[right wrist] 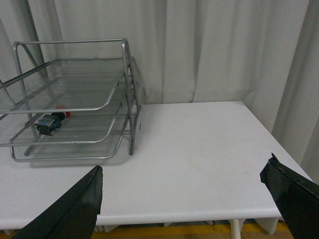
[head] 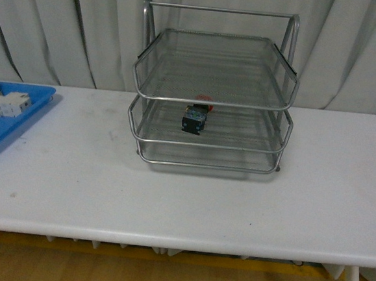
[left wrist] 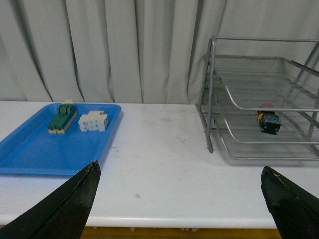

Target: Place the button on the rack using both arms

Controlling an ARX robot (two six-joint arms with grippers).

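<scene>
The silver wire-mesh rack (head: 212,103) stands at the back middle of the white table. The button (head: 195,118), red cap and dark blue-green body, lies on the rack's middle tier. It also shows in the left wrist view (left wrist: 269,121) and the right wrist view (right wrist: 50,122). Neither arm shows in the front view. My left gripper (left wrist: 182,199) is open and empty above the table's front edge, well short of the rack (left wrist: 259,99). My right gripper (right wrist: 184,199) is open and empty over the table's front edge, to the side of the rack (right wrist: 75,99).
A flat blue tray (head: 7,123) lies at the table's left and holds a white terminal block (left wrist: 93,122) and a green-and-cream switch block (left wrist: 62,118). Grey curtains hang behind the table. The table's right end (right wrist: 269,134) is close to the right gripper.
</scene>
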